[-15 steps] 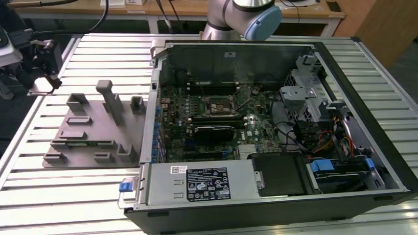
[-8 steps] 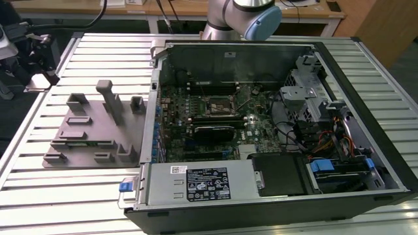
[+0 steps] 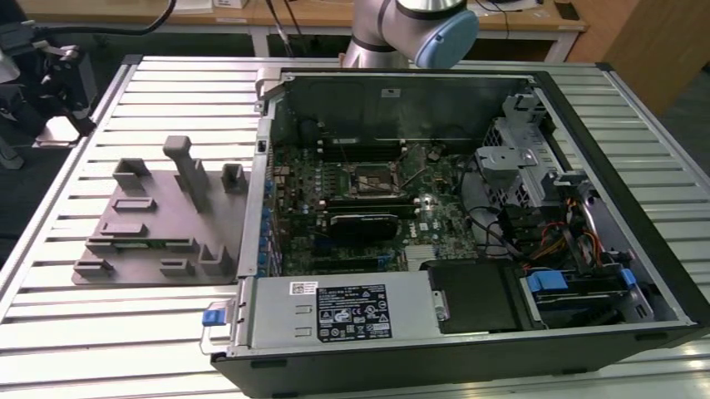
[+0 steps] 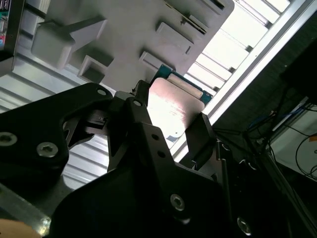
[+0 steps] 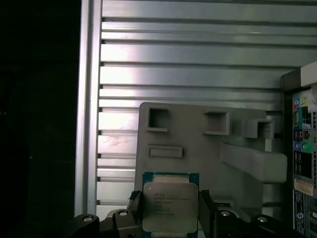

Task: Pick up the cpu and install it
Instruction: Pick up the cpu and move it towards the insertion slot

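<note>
One cpu [image 5: 171, 206], silver-grey lid facing the first wrist view and green board edge showing around it, sits clamped in the single claw [image 5: 171, 208]. The two black fingers [image 5: 205, 206] press on opposite sides of the chip. In the second wrist view the same cpu [image 4: 173, 109] shines between the claw [image 4: 171, 116] tips, with the grey fixture tray [image 4: 124, 29] and ribbed tabletop [image 4: 233, 49] beyond it. The first wrist view also has the one fixture tray [image 5: 198, 148] lying behind the chip on the metal tabletop [image 5: 173, 64].

In the exterior view, one open computer case [image 3: 388, 91] lies on its side on the slatted tabletop [image 3: 111, 332]. The fixture tray [image 3: 155, 224] rests just beside the case at its nine o'clock, on the exterior view's left, one tall post [image 3: 183, 158] rising from it. Inside the case, one black-framed socket [image 3: 372, 179] sits near the middle of the motherboard [image 3: 322, 216], and one labelled power supply [image 3: 332, 307] lies at six o'clock. The robot arm [image 3: 411, 29] stands behind the case at twelve o'clock.
</note>
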